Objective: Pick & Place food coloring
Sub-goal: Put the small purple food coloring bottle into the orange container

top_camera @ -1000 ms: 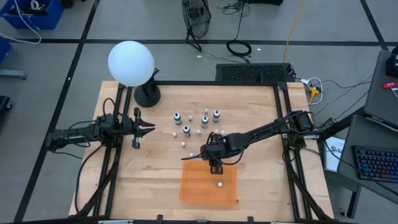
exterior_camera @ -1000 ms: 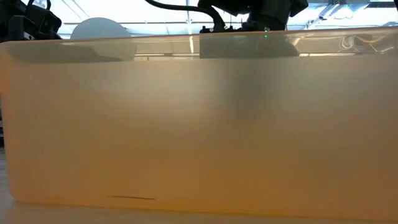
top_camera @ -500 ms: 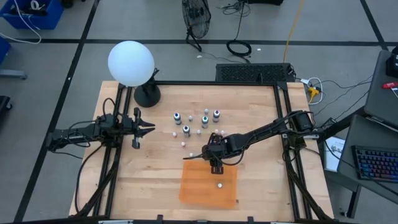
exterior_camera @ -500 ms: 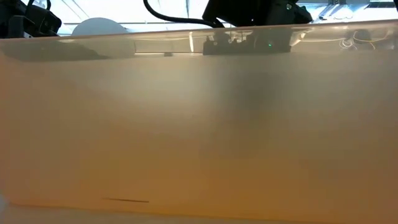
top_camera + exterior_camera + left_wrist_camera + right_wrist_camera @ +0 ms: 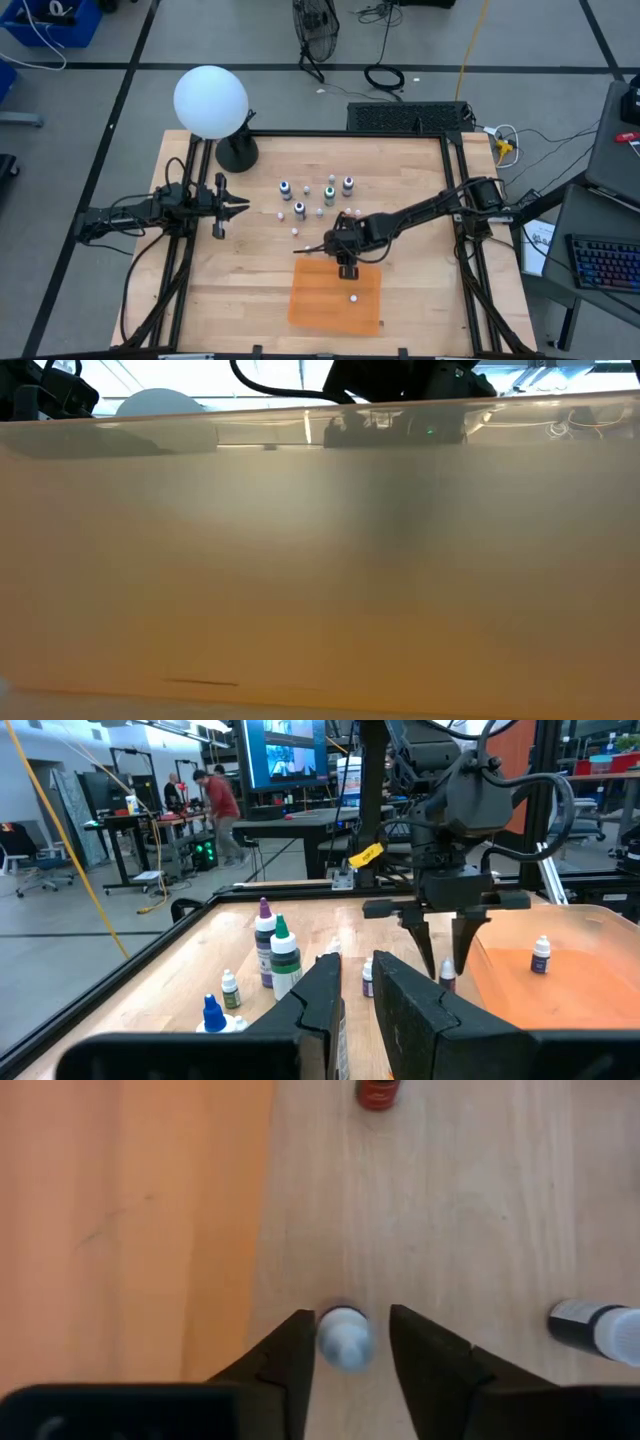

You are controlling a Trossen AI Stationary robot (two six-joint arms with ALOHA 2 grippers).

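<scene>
Right hand (image 5: 350,1345) points down just off the orange mat's (image 5: 335,297) far edge, fingers narrowly parted astride a white-capped dropper bottle (image 5: 344,1337), not visibly gripping it. One bottle (image 5: 352,297) stands on the mat; others (image 5: 315,195) cluster mid-desk. Left hand (image 5: 240,205), slightly open and empty, waits near the desk's (image 5: 420,180) left edge.

A translucent orange wall (image 5: 320,560) fills nearly the whole low view, blurring everything behind it. Above its rim, dark arm parts (image 5: 400,380) show toward 12 o'clock, and a pale white globe (image 5: 160,404) peeks out toward 11 o'clock.
</scene>
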